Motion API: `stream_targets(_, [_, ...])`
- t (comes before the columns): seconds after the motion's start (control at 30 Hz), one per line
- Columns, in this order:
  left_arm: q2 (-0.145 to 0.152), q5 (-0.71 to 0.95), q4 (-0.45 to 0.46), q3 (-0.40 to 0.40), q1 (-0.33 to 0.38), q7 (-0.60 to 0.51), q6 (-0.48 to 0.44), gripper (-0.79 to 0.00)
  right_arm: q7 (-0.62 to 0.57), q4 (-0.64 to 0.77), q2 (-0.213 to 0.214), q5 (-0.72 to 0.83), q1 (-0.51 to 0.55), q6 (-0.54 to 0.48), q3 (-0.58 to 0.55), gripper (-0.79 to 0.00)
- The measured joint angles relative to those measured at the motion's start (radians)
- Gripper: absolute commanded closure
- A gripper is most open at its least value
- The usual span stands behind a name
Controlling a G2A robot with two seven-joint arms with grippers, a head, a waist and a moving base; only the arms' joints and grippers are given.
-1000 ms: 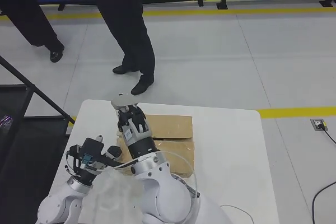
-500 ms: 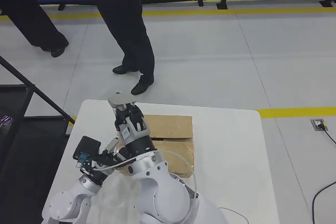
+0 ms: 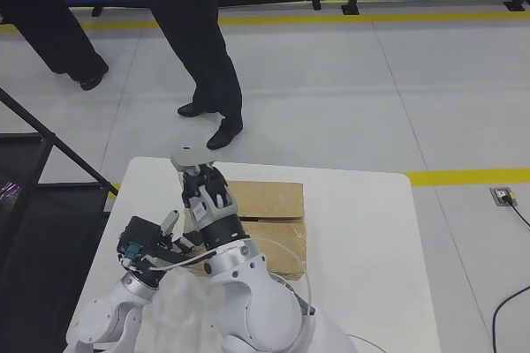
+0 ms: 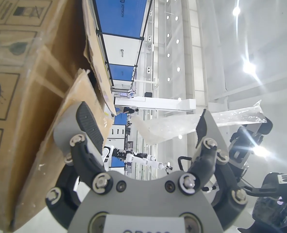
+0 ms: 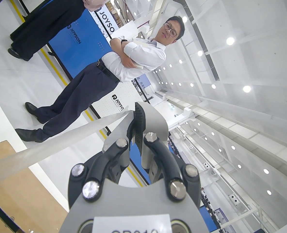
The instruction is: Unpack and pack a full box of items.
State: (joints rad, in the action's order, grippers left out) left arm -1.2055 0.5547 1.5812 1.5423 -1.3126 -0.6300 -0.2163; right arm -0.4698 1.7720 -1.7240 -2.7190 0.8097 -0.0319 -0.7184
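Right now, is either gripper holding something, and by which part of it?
The right gripper is shut on a clear plastic bag, pinching its edge. The left gripper is open and empty.

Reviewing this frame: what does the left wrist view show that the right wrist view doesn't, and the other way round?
Left wrist view: the left end effector, open and holding nothing, close beside the printed side of the cardboard box.
Right wrist view: the right end effector, shut on a strip of clear plastic film.
Both: the box and the film, which in the left wrist view hangs in the air away from the box.
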Motion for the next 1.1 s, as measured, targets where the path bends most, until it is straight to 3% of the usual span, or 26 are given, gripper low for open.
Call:
stream_targets(0.03, [0.001, -0.006, 0.001, -0.002, -0.001, -0.007, 0.001, -0.705, 0.002, 0.001, -0.002, -0.003, 0.003, -0.001, -0.002, 0.000])
stream_targets(0.13, [0.002, -0.013, 0.000, -0.004, -0.002, -0.014, 0.000, -0.573, 0.005, 0.003, -0.006, -0.012, 0.010, -0.003, -0.006, 0.000])
stream_targets(0.27, [0.003, -0.014, -0.003, -0.004, -0.002, -0.014, 0.000, -0.477, 0.014, 0.003, -0.012, -0.023, 0.018, -0.007, -0.011, 0.000])
stream_targets(0.63, [0.005, -0.015, -0.009, -0.005, 0.002, -0.018, 0.007, -0.493, 0.035, 0.000, -0.028, -0.042, 0.036, -0.018, -0.026, 0.000])
stream_targets(0.83, [0.008, -0.011, -0.014, -0.003, 0.006, -0.049, 0.010, -0.351, 0.039, -0.003, -0.037, -0.054, 0.042, -0.022, -0.034, 0.000])
stream_targets(1.1, [0.010, -0.013, -0.016, -0.003, 0.008, -0.057, 0.010, -0.296, 0.048, -0.014, -0.049, -0.064, 0.044, -0.027, -0.043, 0.000])
